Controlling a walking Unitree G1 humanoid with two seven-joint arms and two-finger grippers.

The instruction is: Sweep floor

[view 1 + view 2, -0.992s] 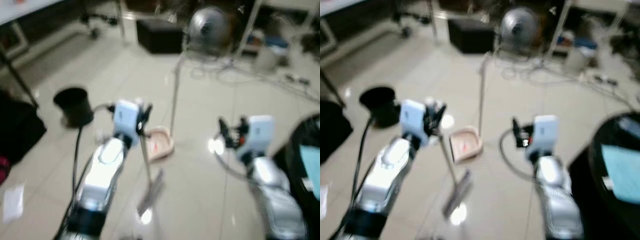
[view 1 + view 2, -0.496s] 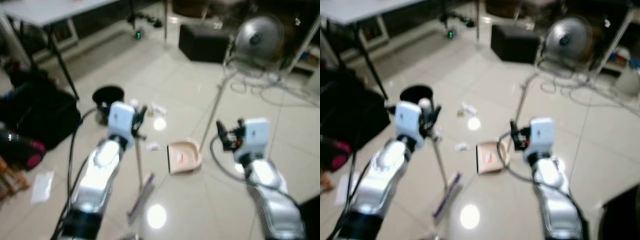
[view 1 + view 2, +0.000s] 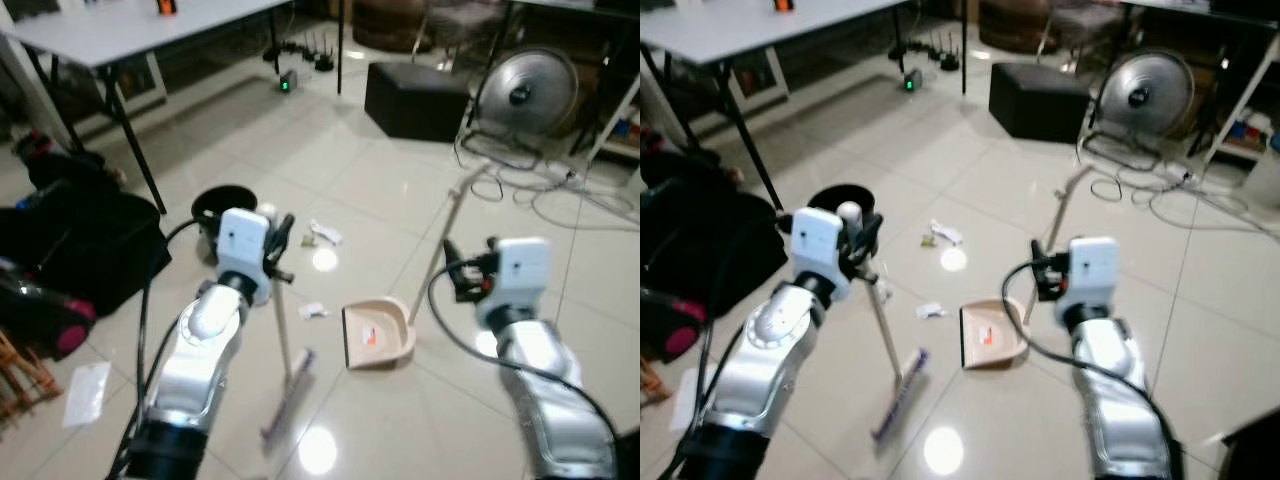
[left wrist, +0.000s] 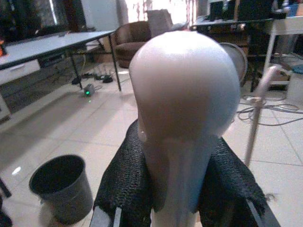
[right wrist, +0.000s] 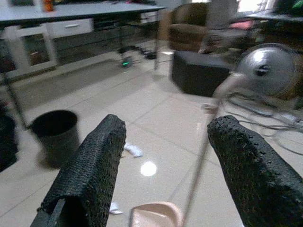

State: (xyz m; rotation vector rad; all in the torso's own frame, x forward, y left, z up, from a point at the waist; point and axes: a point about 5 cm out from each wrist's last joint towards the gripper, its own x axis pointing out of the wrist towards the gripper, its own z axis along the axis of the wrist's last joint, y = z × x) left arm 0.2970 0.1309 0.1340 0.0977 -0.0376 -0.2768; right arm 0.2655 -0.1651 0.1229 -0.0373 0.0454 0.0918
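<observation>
L gripper [image 3: 277,243] is pinched round the top of the broom [image 3: 283,350] handle, w/ the brush end resting on the tile floor [image 3: 380,180] below. R gripper [image 5: 165,170] hangs w/ fingers spread wide, gripping nothing, near the upright dustpan handle. Dustpan [image 3: 377,336] sits on the floor btwn the arms. Paper scraps [image 3: 325,234] lie just beyond it, near the black bin [image 3: 222,209].
</observation>
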